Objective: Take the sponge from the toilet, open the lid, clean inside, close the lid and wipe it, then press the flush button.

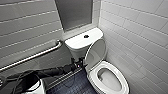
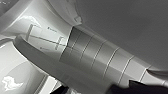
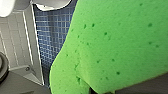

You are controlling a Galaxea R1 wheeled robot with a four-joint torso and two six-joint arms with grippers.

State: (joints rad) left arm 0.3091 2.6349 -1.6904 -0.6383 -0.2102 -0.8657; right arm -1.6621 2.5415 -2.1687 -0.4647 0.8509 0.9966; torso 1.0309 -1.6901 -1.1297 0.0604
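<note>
The white toilet (image 1: 110, 81) stands against the tiled wall on the right, its ring seat down over the bowl. The lid (image 1: 97, 51) is raised and leans back toward the tank (image 1: 77, 42), which has the dark round flush button (image 1: 86, 36) on top. My left arm reaches in from the left, and my left gripper (image 1: 80, 63) stands open right by the lid's left edge. The left wrist view has the toilet's glossy white surfaces (image 2: 37, 32) very close. The bright green sponge (image 3: 120, 42) looms large in the right wrist view, with my right gripper (image 3: 102, 90) shut on it.
A metal grab bar (image 1: 37, 55) runs along the tiled wall on the left. Dark blue mosaic floor (image 1: 75, 85) lies left of the toilet. A frosted window (image 1: 75, 13) sits above the tank. A white rounded object (image 1: 37, 87) is at the lower left.
</note>
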